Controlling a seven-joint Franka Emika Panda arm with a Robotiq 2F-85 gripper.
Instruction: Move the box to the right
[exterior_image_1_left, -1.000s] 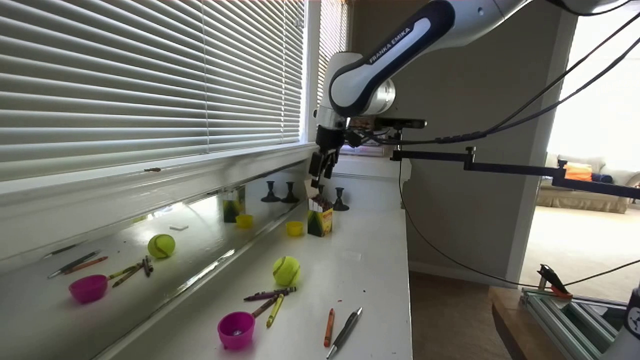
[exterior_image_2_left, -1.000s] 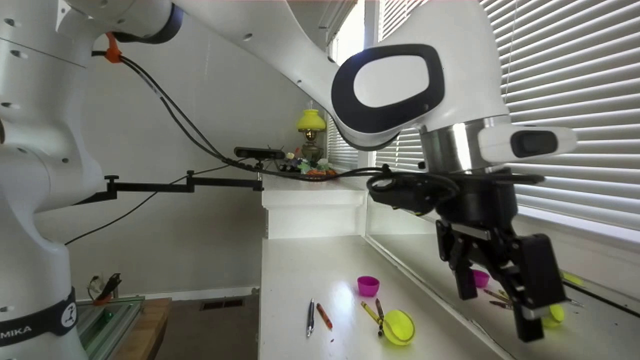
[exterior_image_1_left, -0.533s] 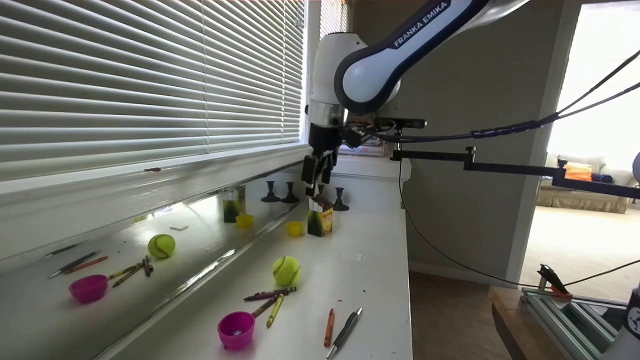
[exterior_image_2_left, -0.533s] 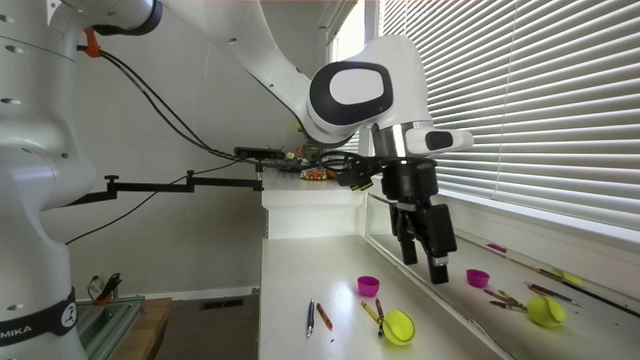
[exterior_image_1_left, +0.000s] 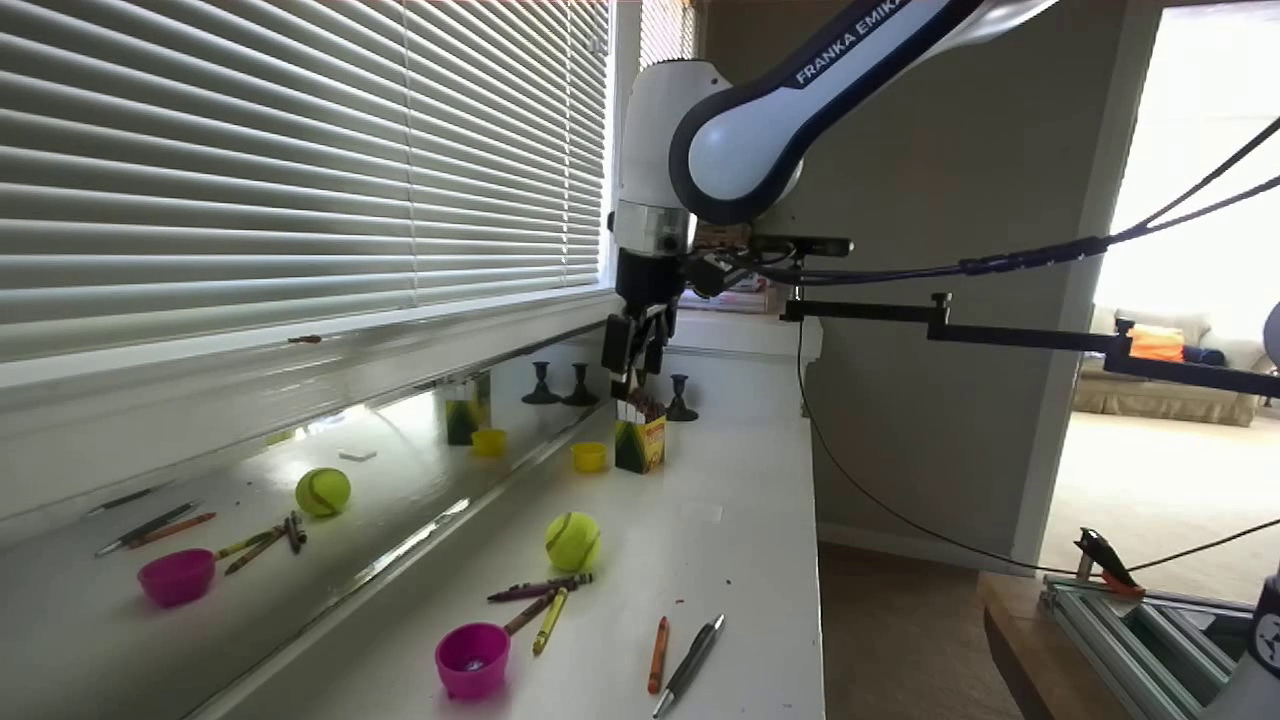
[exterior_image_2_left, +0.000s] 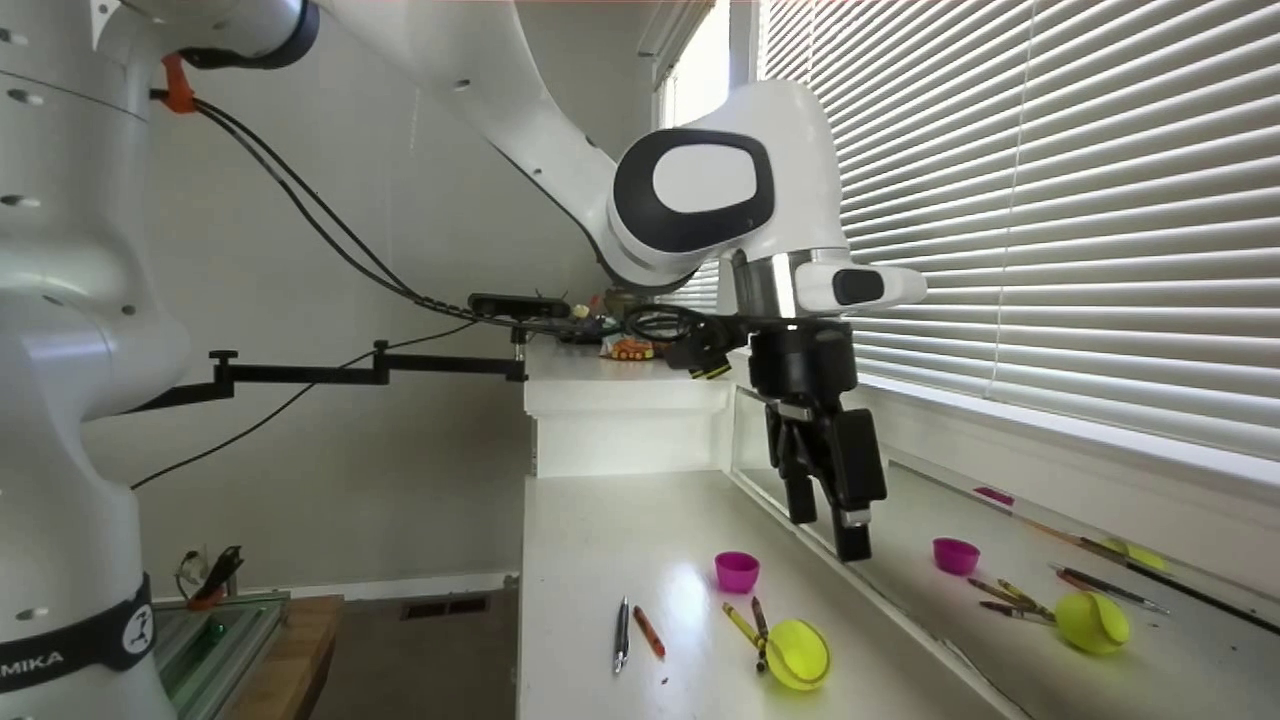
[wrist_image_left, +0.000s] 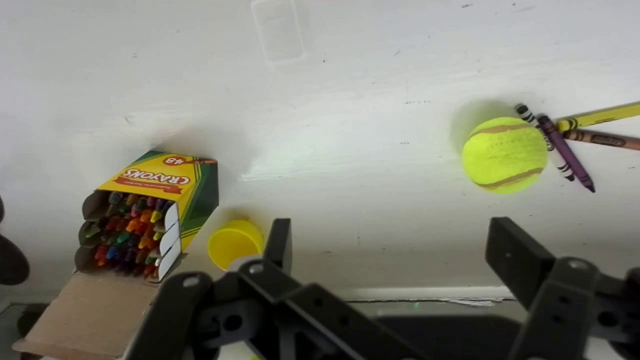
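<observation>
The box (exterior_image_1_left: 640, 445) is a yellow-green crayon carton with a dark green side. It stands upright on the white shelf (exterior_image_1_left: 745, 560), filled with crayons. In the wrist view the box (wrist_image_left: 155, 175) is at the left, its brown lid flap folded open; it is out of view in the exterior view holding the robot base. My gripper (exterior_image_1_left: 637, 380) hangs above the shelf, overlapping the box's top in the other exterior view. The gripper also shows in an exterior view (exterior_image_2_left: 828, 532). In the wrist view the gripper (wrist_image_left: 390, 237) is open, nothing between its fingers, right of the box.
A yellow cup (wrist_image_left: 235, 242) stands beside the box, near the left finger. A green ball (exterior_image_1_left: 573, 542), loose crayons (exterior_image_1_left: 550, 620), a magenta cup (exterior_image_1_left: 472, 660) and a pen (exterior_image_1_left: 690, 665) lie farther along. Black candle holders (exterior_image_1_left: 680, 398) stand behind the box. A mirror strip (exterior_image_1_left: 400, 480) lines the shelf.
My gripper has moved along the shelf, away from the camera that also shows the robot base, and appears slightly lower in the view of the box. It now covers the lid flap. The box has not moved.
</observation>
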